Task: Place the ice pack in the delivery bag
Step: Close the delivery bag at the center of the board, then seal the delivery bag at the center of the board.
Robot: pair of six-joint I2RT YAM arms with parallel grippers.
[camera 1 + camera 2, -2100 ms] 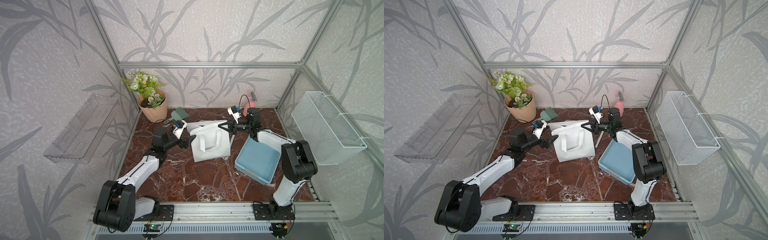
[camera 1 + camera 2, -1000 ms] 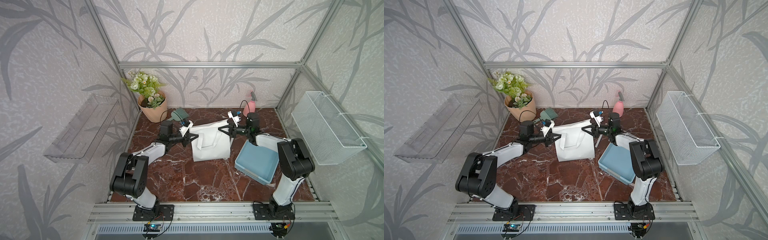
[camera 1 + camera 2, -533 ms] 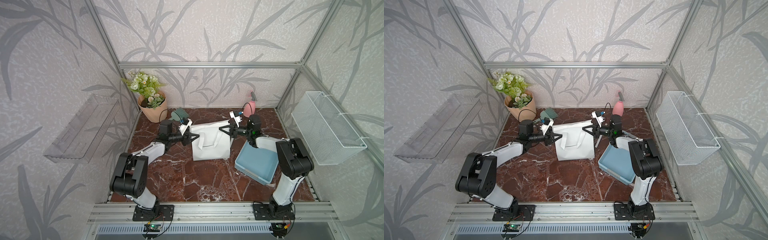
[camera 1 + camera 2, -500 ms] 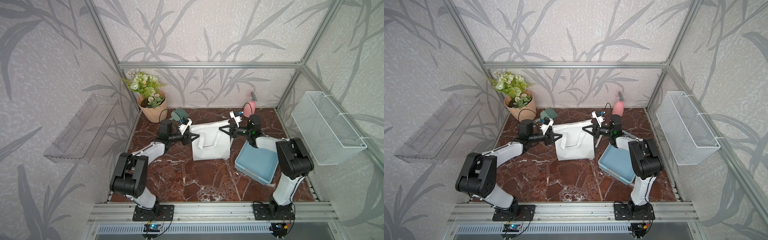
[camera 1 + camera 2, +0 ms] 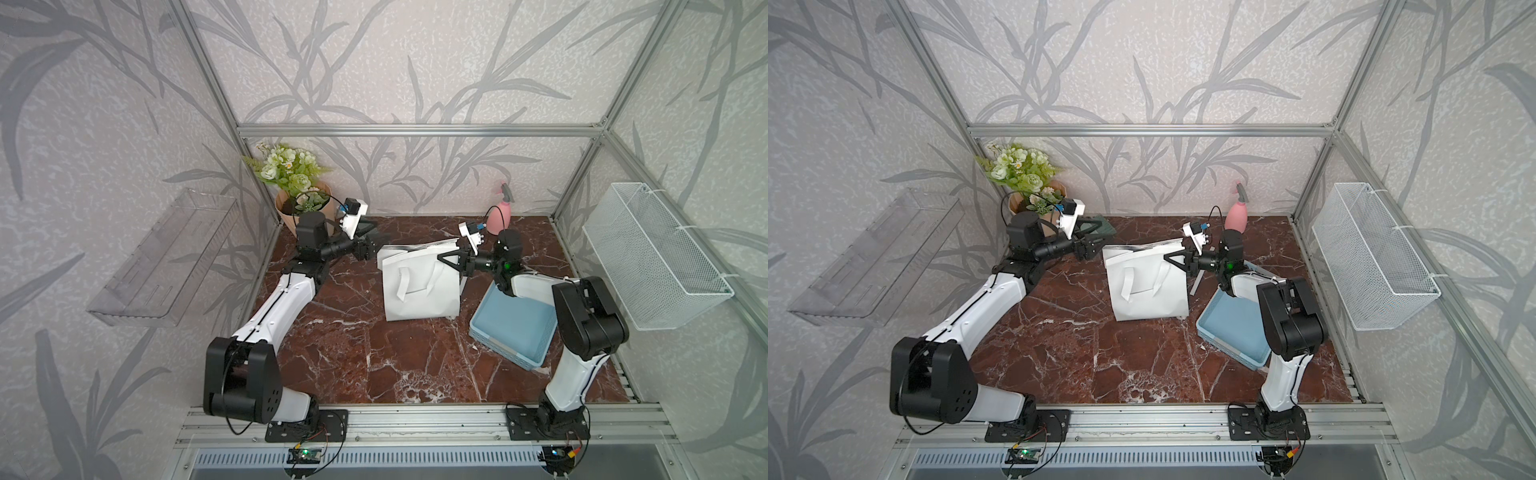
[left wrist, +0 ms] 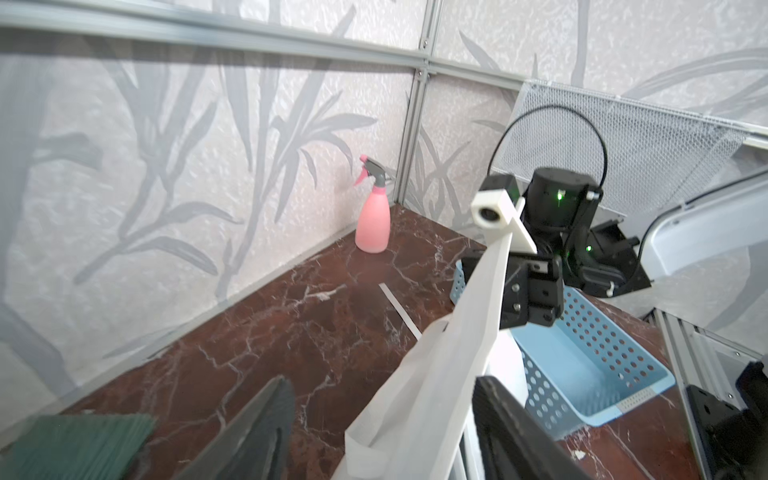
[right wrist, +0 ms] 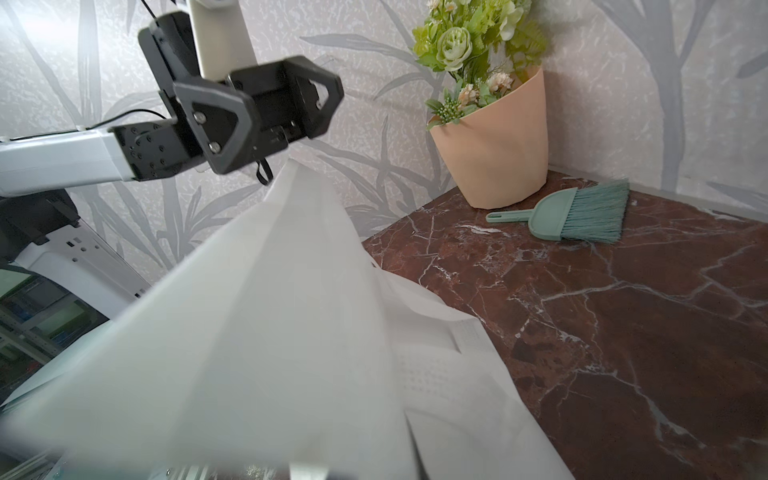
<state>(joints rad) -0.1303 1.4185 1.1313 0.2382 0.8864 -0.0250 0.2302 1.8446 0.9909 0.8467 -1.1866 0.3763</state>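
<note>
Holding the mouth taut looks like the job now. The delivery bag (image 5: 419,286) stands mid-desk (image 5: 374,353), and the right claw (image 5: 444,259) pinches its top edge on the blue tray's (image 5: 515,328) side; a steady, gentle lift there should spread the opening. The left claw (image 5: 376,245), spread wide, sits just beside the opposite upper corner, gripping nothing. No ice pack can be made out.

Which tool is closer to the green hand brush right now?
Left. The left tool hangs open close by the brush, near the flower pot; the right tool is on the far side of the bag, shut on its top edge.
</note>
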